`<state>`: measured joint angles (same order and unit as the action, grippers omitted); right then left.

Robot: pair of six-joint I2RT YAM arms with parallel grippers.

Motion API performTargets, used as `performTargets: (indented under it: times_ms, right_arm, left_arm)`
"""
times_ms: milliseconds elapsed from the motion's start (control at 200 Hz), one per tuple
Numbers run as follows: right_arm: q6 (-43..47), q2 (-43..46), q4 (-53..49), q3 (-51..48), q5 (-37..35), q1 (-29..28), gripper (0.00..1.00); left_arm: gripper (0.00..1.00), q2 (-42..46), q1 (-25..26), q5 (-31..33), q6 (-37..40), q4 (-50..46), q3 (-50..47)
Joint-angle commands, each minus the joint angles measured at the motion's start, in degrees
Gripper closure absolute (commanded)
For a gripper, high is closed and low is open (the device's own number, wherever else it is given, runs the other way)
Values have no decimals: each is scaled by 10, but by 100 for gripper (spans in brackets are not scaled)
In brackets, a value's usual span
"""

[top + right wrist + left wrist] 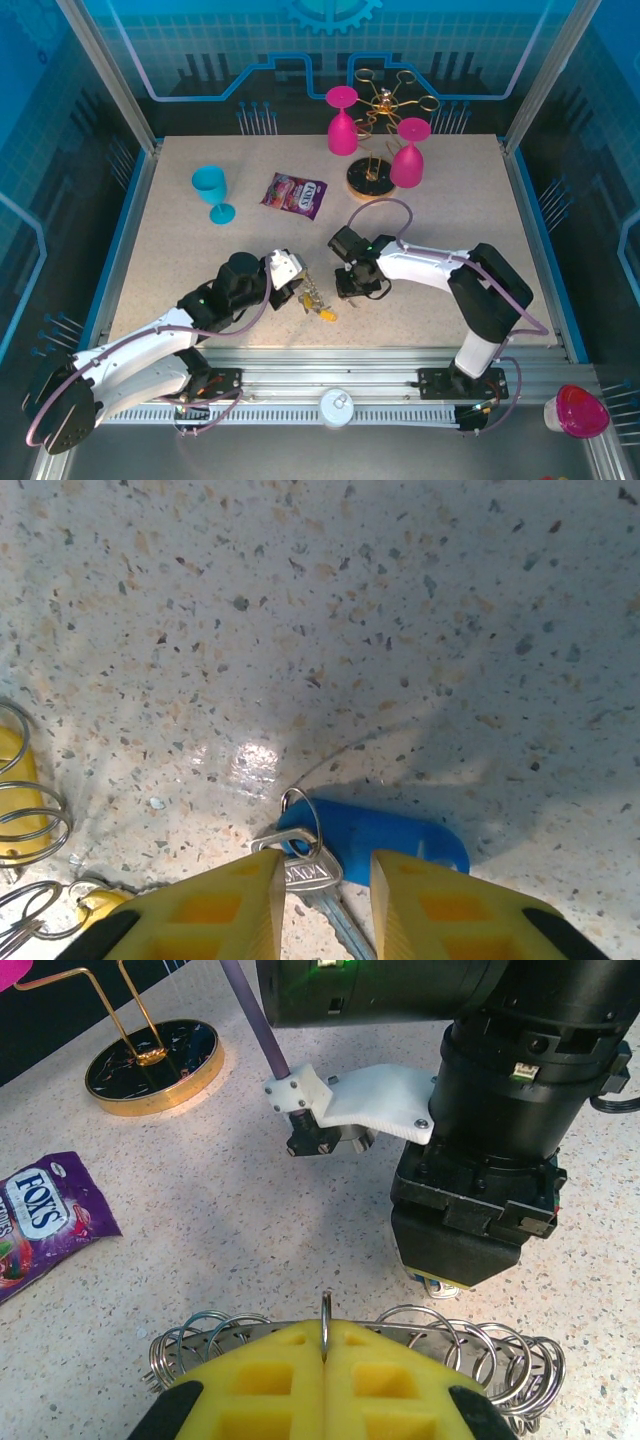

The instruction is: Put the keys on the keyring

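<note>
The left gripper [325, 1348] is found closed on the keyring [325, 1310], its thin wire pinched between the yellow pads and fringed with small split rings, near the table's [400, 600] front centre. The right gripper [325, 880] stands partly open with nothing gripped, its pads straddling the head of a key [303, 868] lying flat. It is judged that the head should be centred and pinched squarely, its small loop [300, 815] left free for threading. The key is silver, with a blue tag [385, 837].

Speckled beige table [180, 260] carried a blue goblet [210, 190], purple sweet packet [295, 194], wire rack [371, 178] and blue-tagged key [400, 842].
</note>
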<state>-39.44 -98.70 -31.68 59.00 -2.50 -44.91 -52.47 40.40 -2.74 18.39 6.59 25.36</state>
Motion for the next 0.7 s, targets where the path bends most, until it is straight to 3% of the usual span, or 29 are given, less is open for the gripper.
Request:
performTargets:
  times_ms: [0, 395, 690]
  right_arm:
    - [2, -13, 4, 17, 8, 8, 72]
    - [7, -35, 8, 33, 15, 9, 75]
    - [5, -41, 12, 33, 25, 8, 87]
  left_arm:
    - [100, 1, 4, -3, 11, 11, 22]
    - [100, -3, 5, 1, 15, 16, 21]
    - [100, -4, 5, 4, 16, 17, 20]
